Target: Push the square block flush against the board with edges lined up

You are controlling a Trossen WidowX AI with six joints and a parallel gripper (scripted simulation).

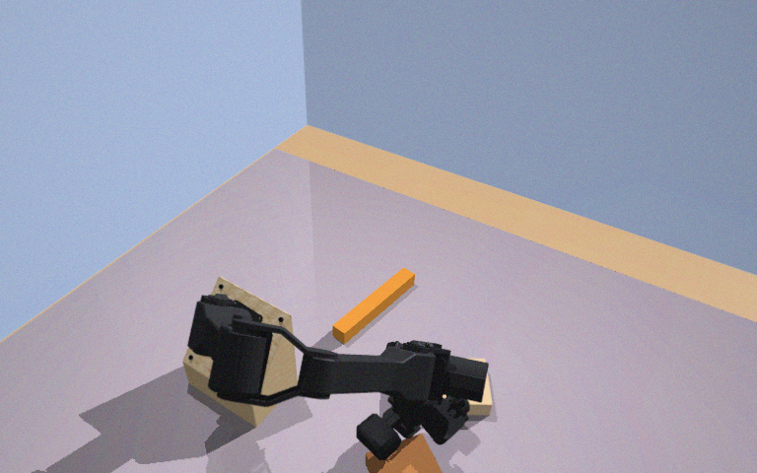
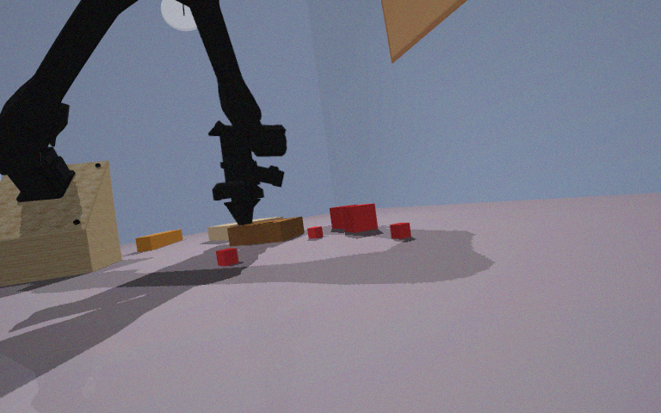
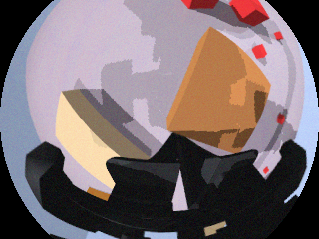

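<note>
One closed, empty claw [image 1: 415, 427] hides part of the pale board [image 1: 486, 397]. From outside, the brown block [image 2: 265, 230] lies just before the board. At the wrist, they stay apart; a corner push may twist the block.

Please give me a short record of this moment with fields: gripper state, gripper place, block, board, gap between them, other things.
gripper state: gripper shut, holding nothing
gripper place: tip low, at the edge of the brown square block; contact looks likely
block: flat on the table, tilted relative to the board in the wrist view
board: pale board, flat, partly hidden under the arm in the top view
gap: block and board apart; table shows between them
other things: orange bar, red cubes, wooden base
</note>
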